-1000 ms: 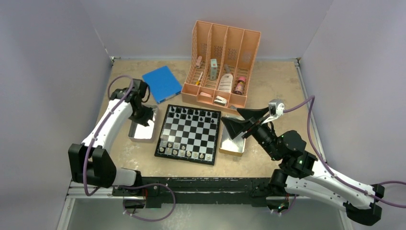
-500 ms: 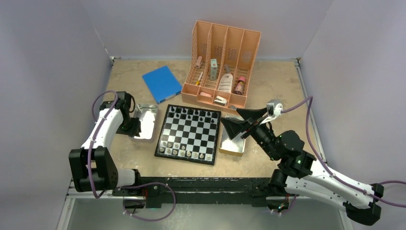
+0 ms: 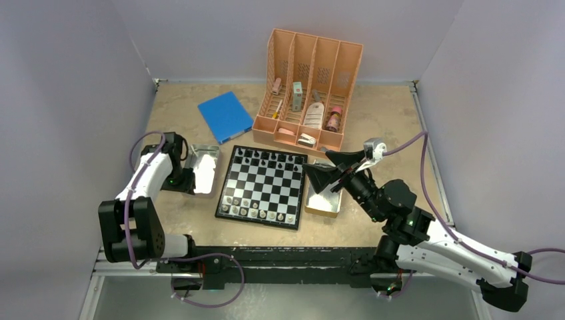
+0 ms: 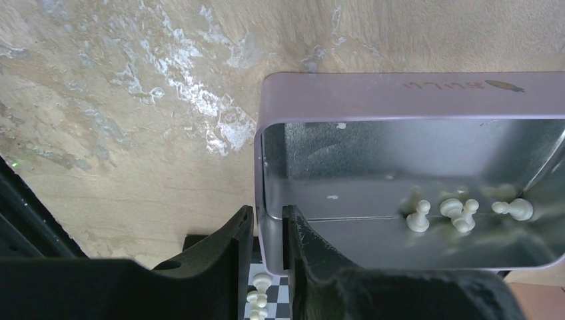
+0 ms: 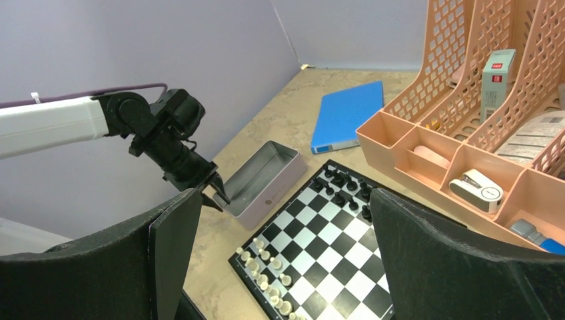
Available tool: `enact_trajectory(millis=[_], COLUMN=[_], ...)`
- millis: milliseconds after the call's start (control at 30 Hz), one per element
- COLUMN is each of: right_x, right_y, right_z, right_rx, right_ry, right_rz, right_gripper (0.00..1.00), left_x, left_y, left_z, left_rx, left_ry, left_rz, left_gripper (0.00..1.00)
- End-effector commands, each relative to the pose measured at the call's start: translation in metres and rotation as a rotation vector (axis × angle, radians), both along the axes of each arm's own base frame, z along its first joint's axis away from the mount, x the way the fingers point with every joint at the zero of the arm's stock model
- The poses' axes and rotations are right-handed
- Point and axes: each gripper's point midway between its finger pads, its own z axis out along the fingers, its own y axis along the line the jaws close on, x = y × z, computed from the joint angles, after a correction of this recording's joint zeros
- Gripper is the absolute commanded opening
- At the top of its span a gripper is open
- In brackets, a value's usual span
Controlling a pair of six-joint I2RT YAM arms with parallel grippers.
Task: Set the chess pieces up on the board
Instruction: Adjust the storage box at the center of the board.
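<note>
Step, as judged: getting leftover pale pieces out of left metal tin (image 4: 400, 100).
Left gripper (image 4: 268, 237) nearly closed, astride tin's end wall, one finger inside, one outside; no piece held.
Right gripper (image 3: 331, 170) wide open, empty, above right tin (image 3: 323, 208).
Few pale chess pieces (image 4: 458, 212) lie toppled at tin's far end.
Glossy checkered board (image 3: 263, 190) sits between tins; black far rows and pale near rows partly filled.
Next: move off wall, reach inside, pinch one tiny piece precisely.

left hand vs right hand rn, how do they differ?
Left hand is slightly open around the wall of the left tin; right hand is wide open, holding nothing. Left hand sits low by the table; right hand is raised over the right tin. Both are black.
</note>
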Motion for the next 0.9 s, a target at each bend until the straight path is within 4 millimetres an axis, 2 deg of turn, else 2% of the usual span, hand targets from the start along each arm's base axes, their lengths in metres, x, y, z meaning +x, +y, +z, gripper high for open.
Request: enact_trajectory(millis=[0, 433, 867], right_x=[0.000, 0.000, -0.001], right_y=[0.003, 0.001, 0.002], right_z=[0.013, 0.011, 0.009], right_rx=[0.031, 0.029, 0.027], right_ry=[-0.038, -0.040, -0.039], right_rz=[0.007, 0.000, 0.010], right_gripper=[0.99, 0.99, 0.99], left_x=[0.004, 0.007, 0.011], left_y=[0.009, 0.028, 0.060], left_z=[-0.006, -0.011, 0.007], left_rx=[0.031, 0.108, 0.218], left_ry=[-0.012, 0.033, 0.043], left_rz=[0.026, 0.043, 0.097], left_gripper=[0.22, 0.08, 0.00])
